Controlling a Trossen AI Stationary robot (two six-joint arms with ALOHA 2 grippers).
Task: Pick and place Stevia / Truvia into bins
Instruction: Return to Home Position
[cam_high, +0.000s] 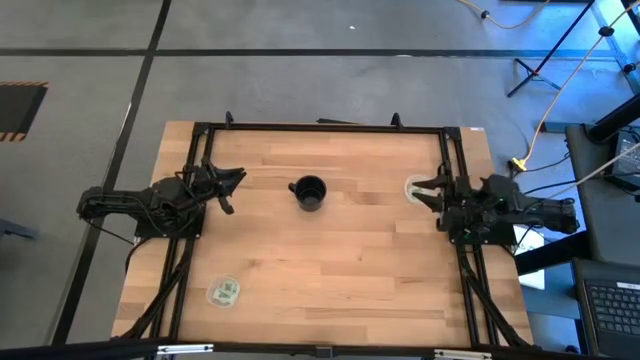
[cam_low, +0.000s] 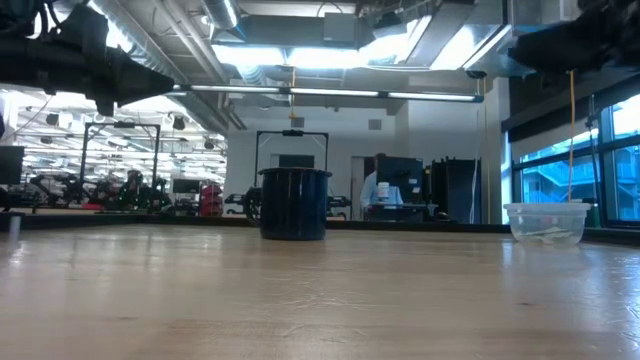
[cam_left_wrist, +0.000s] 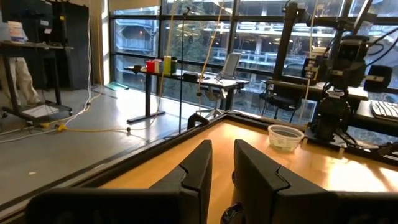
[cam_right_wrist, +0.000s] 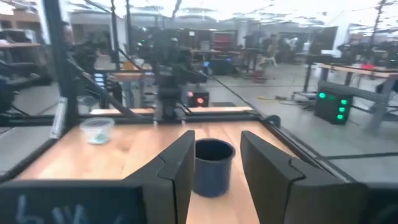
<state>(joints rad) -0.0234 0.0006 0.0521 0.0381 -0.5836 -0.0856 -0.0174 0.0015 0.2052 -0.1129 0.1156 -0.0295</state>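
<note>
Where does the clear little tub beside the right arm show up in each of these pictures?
High view: clear tub at the right gripper, right of the black cup.
Low view: far right; cup at centre.
Left wrist view: right of centre.
Right wrist view: not in it; the other tub shows there.
Landmark: the black cup (high, low, right wrist).
</note>
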